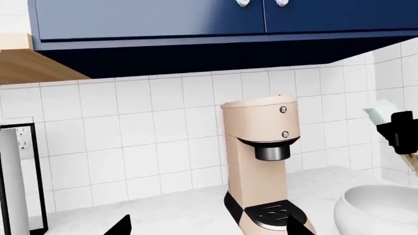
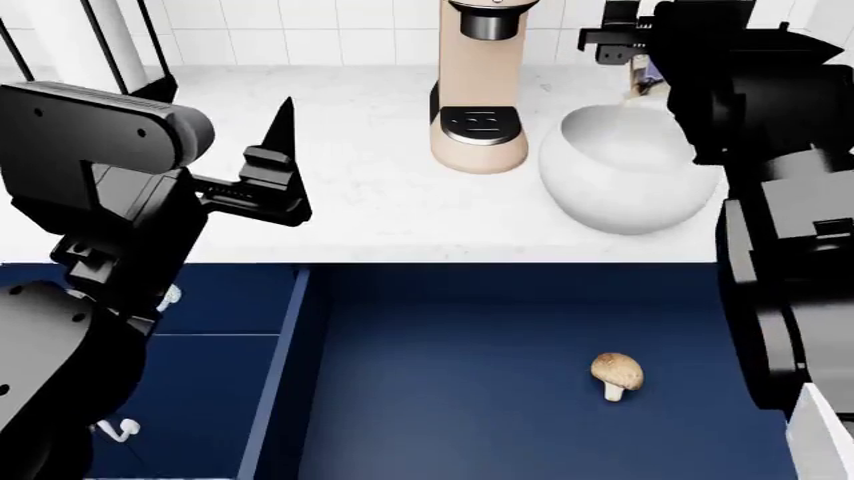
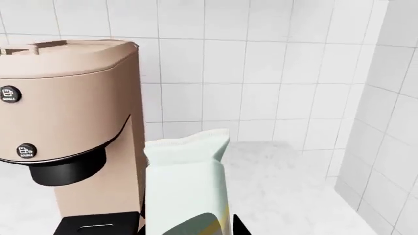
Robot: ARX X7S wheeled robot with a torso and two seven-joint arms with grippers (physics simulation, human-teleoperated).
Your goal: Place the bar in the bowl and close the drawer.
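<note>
navy-blue drawer [image 2: 534, 330] with its flat navy inside stands pulled out under the front edge of the white marble countertop [image 2: 360, 200], holding only a small tan mushroom [image 2: 615, 374] toward its right side. slim mint-green and white wrapped bar [image 3: 189, 191] is held end-up by the right gripper [image 2: 638, 55], closed on its lower part, raised over the back rim of the big glossy white bowl [image 2: 627, 170] at the counter's right, just beside the beige coffee maker [image 2: 483, 90]. bar tip also shows in the left wrist view [image 1: 380, 113], above the bowl [image 1: 379, 210].

step in hand looks like the drop: bring the bar over the bowl's middle, lower it toward the hollow, then release so it doesn't clip the rim or bounce out. keep clear of the coffee maker.

left gripper [image 2: 274, 165] hangs over the counter's left part, fingers apart, nothing held; free for pushing the drawer front shut, not yet done.
</note>
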